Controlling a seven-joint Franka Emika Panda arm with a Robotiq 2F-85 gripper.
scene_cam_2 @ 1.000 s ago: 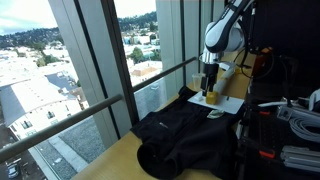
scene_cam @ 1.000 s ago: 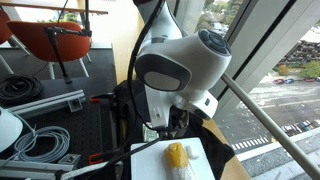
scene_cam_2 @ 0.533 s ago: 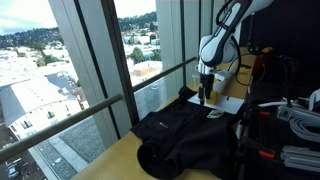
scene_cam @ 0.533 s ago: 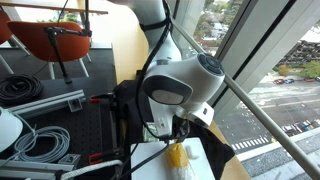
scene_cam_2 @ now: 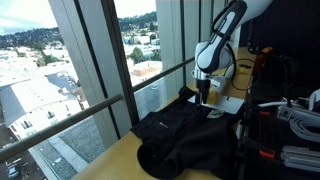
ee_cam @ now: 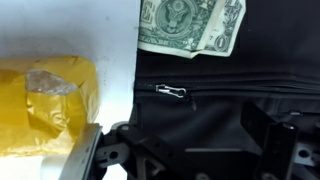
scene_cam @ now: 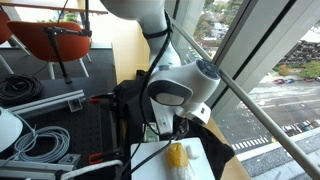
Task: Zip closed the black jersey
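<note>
In an exterior view the gripper [scene_cam: 180, 128] is largely masked by the arm. In an exterior view the black jersey [scene_cam_2: 185, 135] is seen spread beneath it. In the wrist view the zipper pull [ee_cam: 172, 91] is found just ahead of the wide-parted jaws, lying crosswise.

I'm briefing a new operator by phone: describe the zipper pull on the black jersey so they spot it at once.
Find the black jersey spread on the table by the window. In the wrist view, look just below the dollar bill: the zipper pull is the small silver tab, the only shiny thing on the black cloth.
</note>
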